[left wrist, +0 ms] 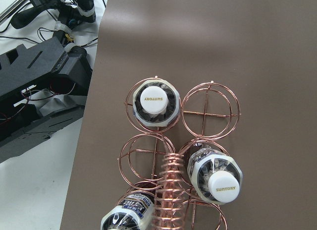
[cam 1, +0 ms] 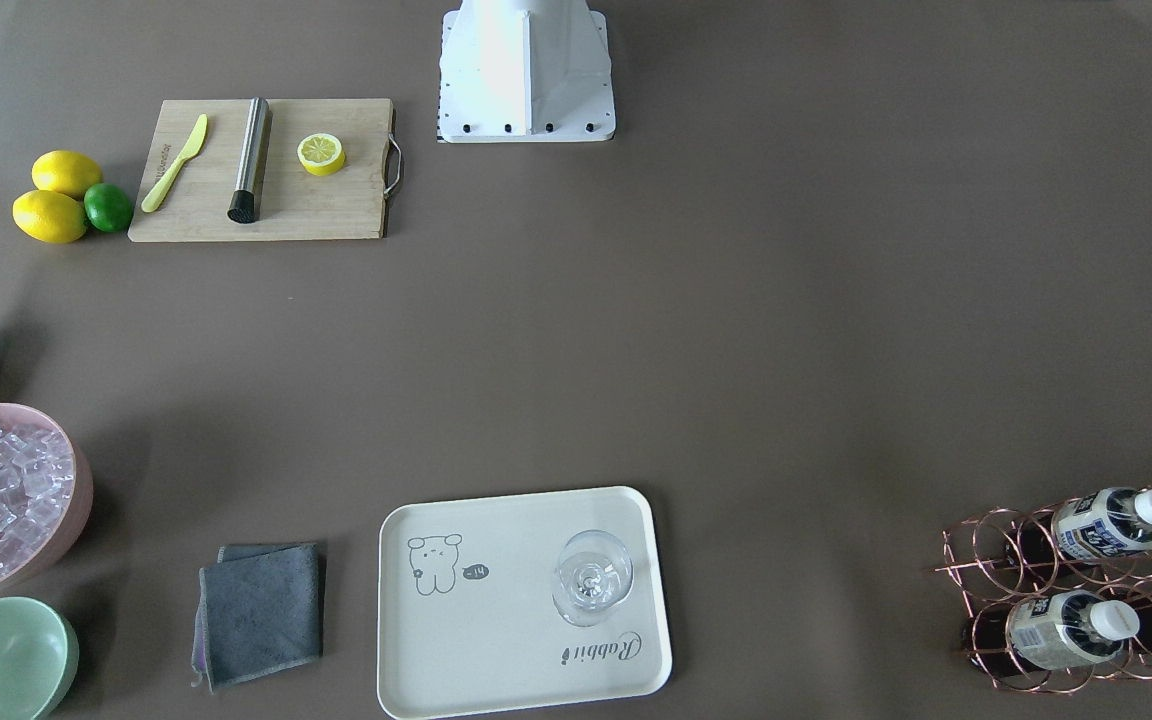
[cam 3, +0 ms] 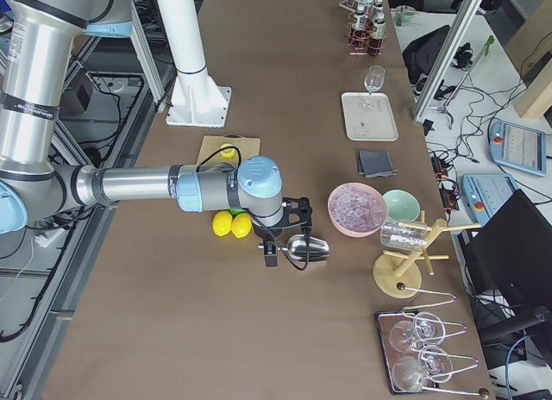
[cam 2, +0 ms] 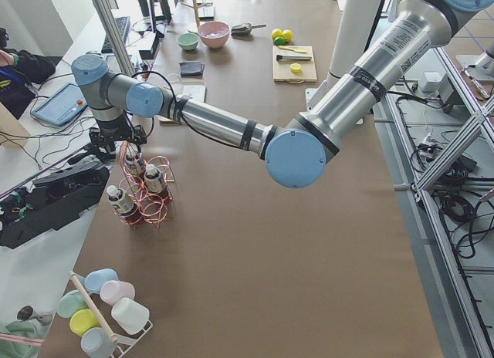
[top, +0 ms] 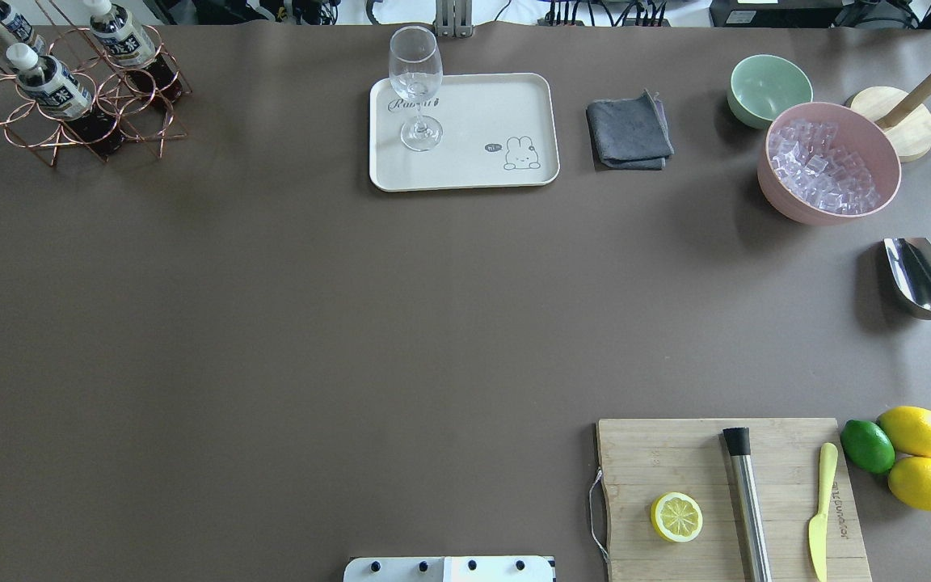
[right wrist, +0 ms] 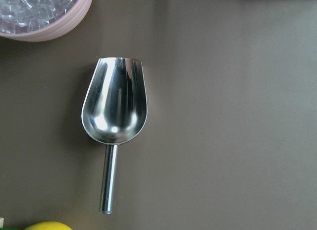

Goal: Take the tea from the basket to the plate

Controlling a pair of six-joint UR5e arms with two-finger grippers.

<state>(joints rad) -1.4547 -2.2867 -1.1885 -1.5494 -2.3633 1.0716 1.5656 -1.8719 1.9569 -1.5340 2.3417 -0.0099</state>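
Observation:
Three tea bottles [top: 49, 81] with white caps [left wrist: 154, 98] stand in the rose-gold wire basket [top: 37, 133] at the table's far left corner; they also show in the front view [cam 1: 1111, 522]. The cream plate [top: 473, 113] lies mid-table at the far edge and holds a wine glass [top: 415, 89]. My left gripper [cam 2: 122, 146] hangs just above the basket and shows only in the exterior left view, so I cannot tell its state. My right gripper [cam 3: 274, 249] hovers over a metal scoop [right wrist: 115, 108] and shows only in the exterior right view; it is open.
A grey cloth [top: 629, 133], a mint-green bowl [top: 768, 87] and a pink bowl of ice [top: 829, 166] sit right of the plate. A wooden cutting board [top: 724, 493] with a lemon half, muddler and knife lies near right, beside lemons and a lime [top: 868, 446].

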